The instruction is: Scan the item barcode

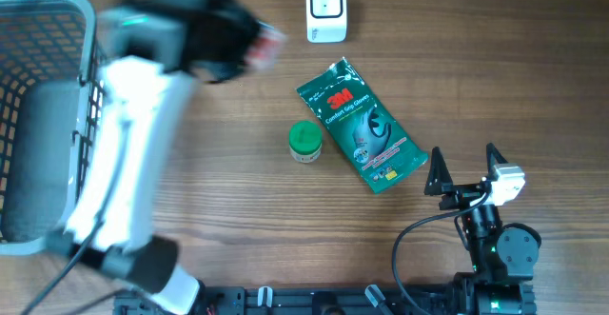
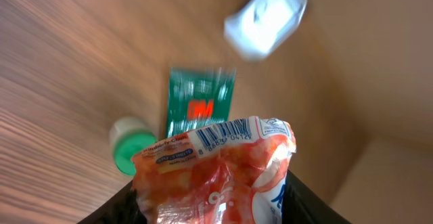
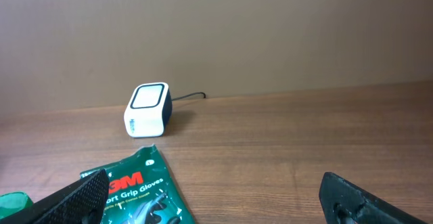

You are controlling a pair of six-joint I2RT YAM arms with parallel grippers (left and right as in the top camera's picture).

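The item, an orange-red plastic packet [image 2: 216, 176] with a white barcode strip along its top edge, is held between the dark fingers of my left gripper [image 2: 213, 210], which is shut on it. From overhead the left gripper [image 1: 243, 44] is blurred and holds the packet [image 1: 266, 44] above the table, left of the white barcode scanner [image 1: 326, 9]. In the left wrist view the scanner [image 2: 266, 17] shows blurred at the top. My right gripper [image 1: 466, 167] stands open and empty at the near right, and its wrist view shows the scanner [image 3: 147, 109] far ahead.
A green 3M glove pack [image 1: 360, 125] lies mid-table with a green-capped jar [image 1: 304, 141] beside its left edge. A grey wire basket [image 1: 48, 29] stands at the far left. The glove pack [image 3: 135, 190] reaches in front of the right gripper's left finger.
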